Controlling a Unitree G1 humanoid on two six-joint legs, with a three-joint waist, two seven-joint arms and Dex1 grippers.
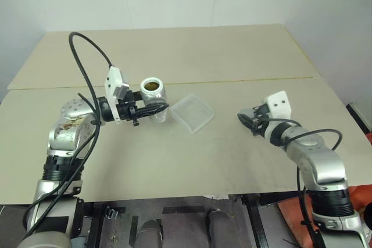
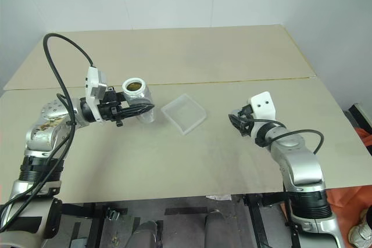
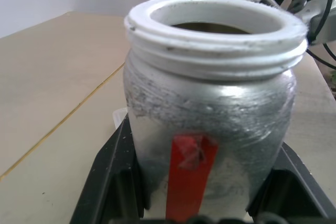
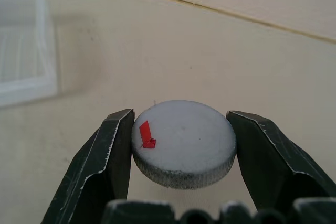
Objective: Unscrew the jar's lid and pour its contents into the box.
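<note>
Jar (image 1: 154,96) is sitting upright in the left claw (image 1: 158,108), beside the box (image 1: 193,112), so nothing is spilling. Right claw (image 4: 181,145) is pinching the lid (image 4: 184,142) off to the side, above the worktop (image 1: 232,161).

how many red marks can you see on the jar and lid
2. One red strip on the side of the jar, held in the left gripper; one small red mark on top of the lid, clamped in the right gripper. Others may be hidden.
</note>
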